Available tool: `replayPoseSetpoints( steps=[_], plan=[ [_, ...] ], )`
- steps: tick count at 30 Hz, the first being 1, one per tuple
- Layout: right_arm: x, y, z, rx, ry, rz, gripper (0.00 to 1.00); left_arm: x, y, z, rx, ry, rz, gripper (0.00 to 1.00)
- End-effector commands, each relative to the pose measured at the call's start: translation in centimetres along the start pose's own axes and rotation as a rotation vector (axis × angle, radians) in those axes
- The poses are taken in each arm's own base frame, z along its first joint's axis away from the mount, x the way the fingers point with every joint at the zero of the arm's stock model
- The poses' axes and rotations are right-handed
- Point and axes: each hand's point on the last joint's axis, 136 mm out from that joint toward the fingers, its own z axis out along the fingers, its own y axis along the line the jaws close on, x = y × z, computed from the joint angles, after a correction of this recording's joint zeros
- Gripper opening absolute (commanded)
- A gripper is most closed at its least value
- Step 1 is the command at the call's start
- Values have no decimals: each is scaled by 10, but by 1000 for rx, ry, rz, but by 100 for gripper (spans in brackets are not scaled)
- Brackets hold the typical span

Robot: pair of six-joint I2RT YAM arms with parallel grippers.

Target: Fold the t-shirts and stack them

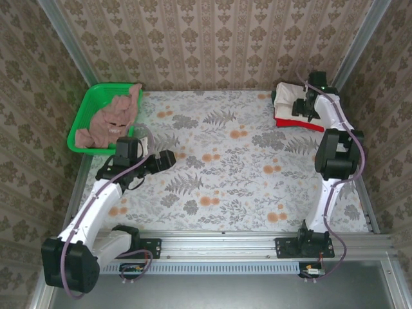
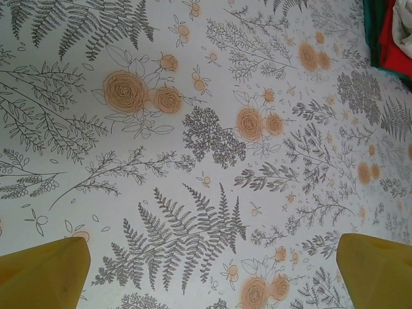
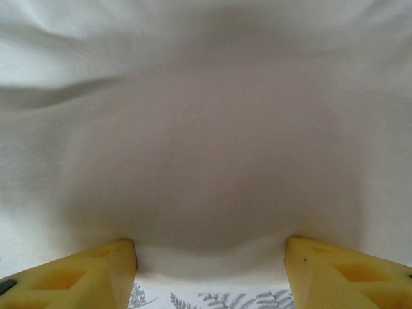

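Clearly the piece left to deal with is the crumpled, dusty pink-brown t-shirt (image 1: 114,119), a soft heap lying in the green plastic mesh basket (image 1: 78,121) at the far left corner of the flower-patterned bench (image 1: 219,174). From the left tool (image 1: 168,159) it lies further out and to the left, near but not touching. The heap's long axis runs slantwise from the basket's near left corner to its far right one. The left arm is much the nearer, the right arm being well apart across the bench. The left tool (image 2: 212,241) is released, its yellow fingers (image 2: 45,270) spread wide above bare patterned cover with nothing between them. At the far right corner the right tool (image 1: 302,106) sits over the stack, where the large plain cream t-shirt (image 1: 288,95) lies on top of the bright red t-shirt (image 1: 299,123). The left wrist view also catches a strip of dark green t-shirt (image 2: 370,22) beside the red. Seen from its own wrist, the right tool (image 3: 209,248) is close against the cream cloth, whose lower edge lies between the two fingers, which stand apart. Whether they pinch that edge or merely flank it I cannot tell. My judgement is that fetching the basket shirt falls to the left arm, reaching outward and leftward over the rim.
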Motion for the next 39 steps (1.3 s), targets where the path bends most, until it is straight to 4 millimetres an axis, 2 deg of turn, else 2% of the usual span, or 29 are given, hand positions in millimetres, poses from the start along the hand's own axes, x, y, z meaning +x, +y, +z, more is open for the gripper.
replayPoseSetpoints(
  steps=[1, 4, 6, 10, 14, 16, 19, 22, 23, 25, 27, 29, 32, 35, 39],
  plan=[
    [-13, 5, -17, -26, -18, 26, 67, 8, 8, -3, -21, 9, 13, 100],
    [-23, 5, -43, -31, -58, 33, 72, 8, 9, -5, -21, 3, 11, 100],
    [-27, 5, -67, -36, -93, 38, 76, 9, 9, -7, -22, 2, 11, 100],
    [-21, 11, -110, -34, -148, 18, 84, 4, 10, -10, -24, -17, 14, 100],
    [12, 23, -142, -33, -215, 4, 100, -12, 19, -17, -70, -72, 20, 100],
    [35, 29, -158, -43, -258, 10, 100, -24, 30, -25, -138, -124, 22, 100],
    [75, 38, -190, -79, -384, 23, 100, -42, 57, -48, -311, -234, 35, 100],
    [111, 50, -213, -174, -586, 52, 100, -50, 96, -75, -550, -368, 59, 100],
    [125, 54, -212, -218, -646, 52, 100, -50, 109, -81, -623, -412, 83, 100],
    [145, 51, -209, -245, -758, 75, 100, -45, 123, -80, -682, -463, 170, 100],
    [164, 42, -192, -224, -809, 112, 100, -38, 139, -73, -716, -508, 217, 100],
    [173, 32, -174, -165, -800, 129, 100, -32, 148, -62, -702, -515, 265, 100],
    [172, 30, -155, -97, -740, 90, 100, -29, 155, -45, -669, -551, 344, 100],
    [162, 36, -144, -74, -758, 33, 100, -38, 149, -40, -612, -577, 389, 100],
    [163, 38, -109, -35, -766, -12, 100, -50, 156, -35, -588, -588, 365, 100]
  ],
)
